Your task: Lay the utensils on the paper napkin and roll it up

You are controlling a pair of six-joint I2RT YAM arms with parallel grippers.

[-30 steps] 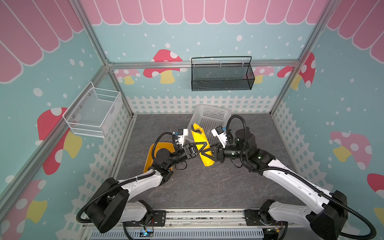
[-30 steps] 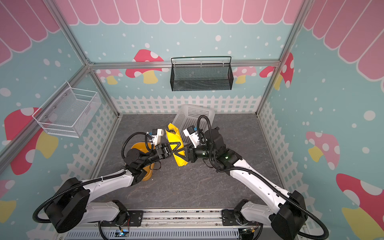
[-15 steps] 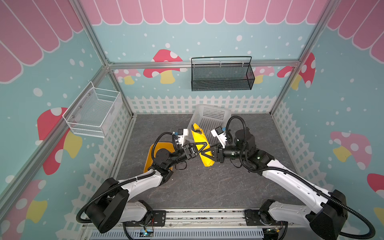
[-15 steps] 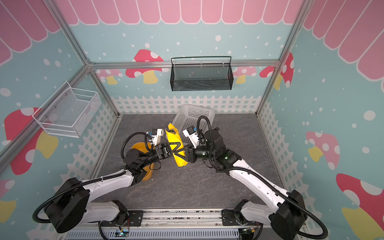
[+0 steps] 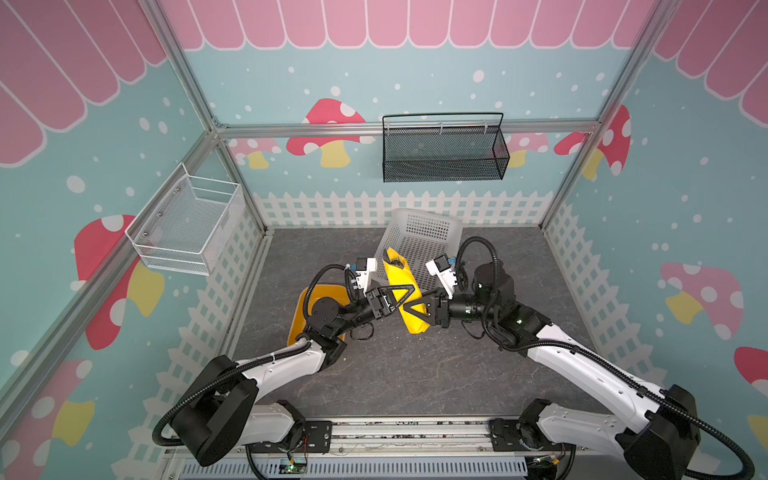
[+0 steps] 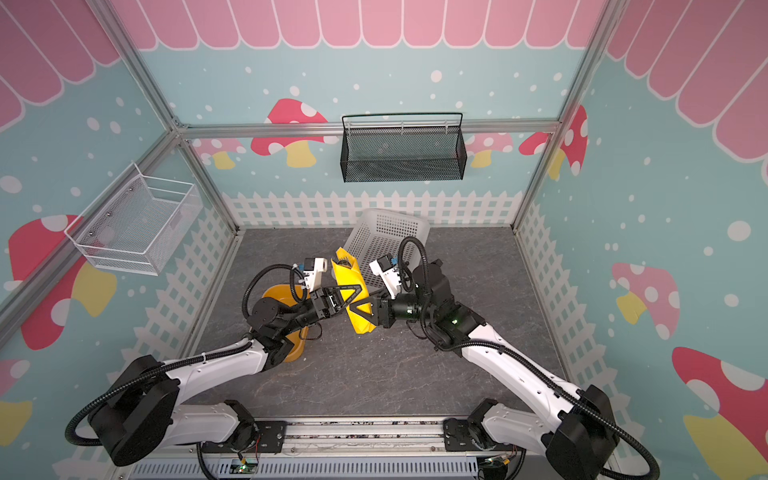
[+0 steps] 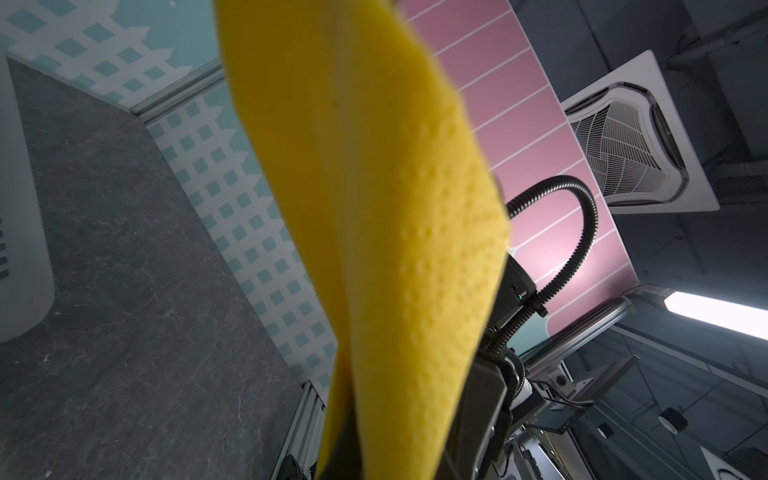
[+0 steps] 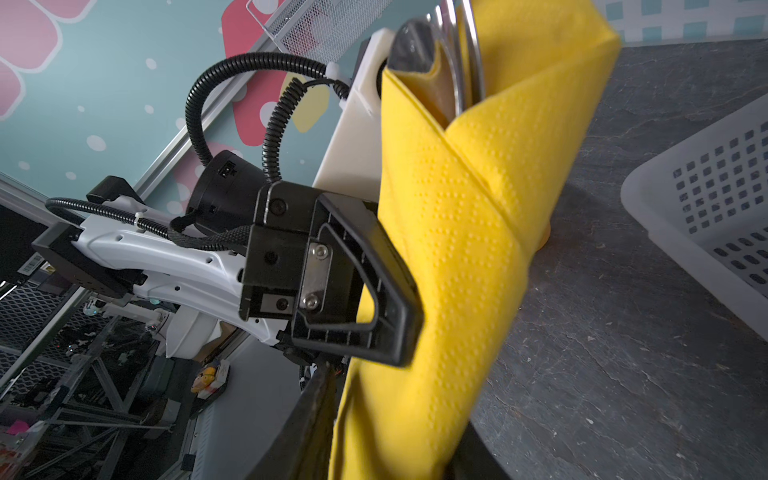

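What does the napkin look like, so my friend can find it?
Look just in front of the white basket on the grey floor. Where the left tool and right tool meet is the paper napkin: a bright lemon-yellow roll with shiny utensils poking out one end. The orange tray nearby is hard plastic, not rolled.

Both top views bright, evenly lit, sharp, shadows faint. In my left wrist view the paper napkin (image 7: 374,249) blurs close up; ceiling light strip (image 7: 715,312) glares.
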